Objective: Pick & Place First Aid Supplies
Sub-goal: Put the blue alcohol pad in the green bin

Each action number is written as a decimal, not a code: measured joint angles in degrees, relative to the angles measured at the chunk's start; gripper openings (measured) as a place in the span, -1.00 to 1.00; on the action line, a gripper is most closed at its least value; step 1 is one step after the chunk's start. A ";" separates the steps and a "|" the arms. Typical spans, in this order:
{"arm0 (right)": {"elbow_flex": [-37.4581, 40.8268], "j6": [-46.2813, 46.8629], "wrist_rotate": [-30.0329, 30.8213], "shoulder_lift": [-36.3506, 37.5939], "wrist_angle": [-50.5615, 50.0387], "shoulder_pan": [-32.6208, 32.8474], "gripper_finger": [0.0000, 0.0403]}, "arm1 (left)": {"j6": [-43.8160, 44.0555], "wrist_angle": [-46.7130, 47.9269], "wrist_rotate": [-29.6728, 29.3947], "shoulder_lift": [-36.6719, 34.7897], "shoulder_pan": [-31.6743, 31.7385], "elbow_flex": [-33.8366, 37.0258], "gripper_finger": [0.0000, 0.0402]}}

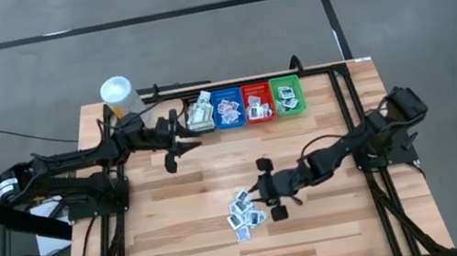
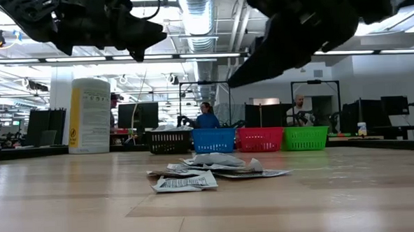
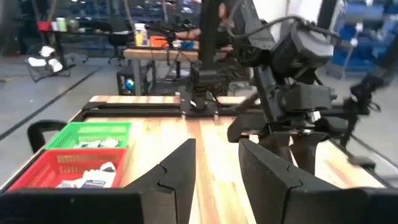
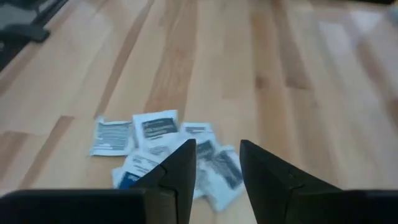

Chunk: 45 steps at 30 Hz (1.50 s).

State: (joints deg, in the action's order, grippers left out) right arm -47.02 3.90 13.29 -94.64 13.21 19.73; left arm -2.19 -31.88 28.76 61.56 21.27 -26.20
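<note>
High view: packet pile [image 1: 245, 213] sits on the bare wood table [image 1: 183, 247], well in front of the bin row [image 1: 248, 104], landmark for everything below. Right gripper [image 1: 268, 199] hangs just beside the pile, on the side away from the left arm; its wrist view shows the jaws parted with nothing between them. Left gripper [image 1: 174, 148] hovers near the bin row's black end, fingers also apart, empty.

Handling guess: packets look thin, light, floppy and slick, overlapping each other. Best bet is pinching an outlying one by a free edge or corner; a flat top-down grab likely drags neighbours.

Hard to tell: packet print, how many layers are stacked, and the bins' contents.
</note>
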 joint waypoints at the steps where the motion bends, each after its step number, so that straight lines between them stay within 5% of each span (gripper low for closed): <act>1: -1.30 0.00 -0.14 -1.04 -1.53 0.31 -0.41 | -0.99 0.36 0.06 0.00 -0.40 0.01 -0.39; 10: -11.58 -4.70 -3.52 -6.93 -15.00 3.92 -0.41 | -0.68 3.38 0.06 0.00 -4.44 0.00 -0.39; 16: -12.66 -6.16 -10.34 -7.75 -15.85 5.01 -0.41 | 0.10 4.07 0.04 0.00 -6.37 0.02 -0.39; 45: -12.70 -7.05 -11.58 -7.86 -13.97 3.36 -0.58 | 1.09 4.05 -1.72 0.00 -7.07 0.02 -0.39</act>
State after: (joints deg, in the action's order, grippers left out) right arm -59.72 -3.15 1.72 -102.50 -0.76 23.09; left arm -1.10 -27.83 27.04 61.56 14.20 -26.17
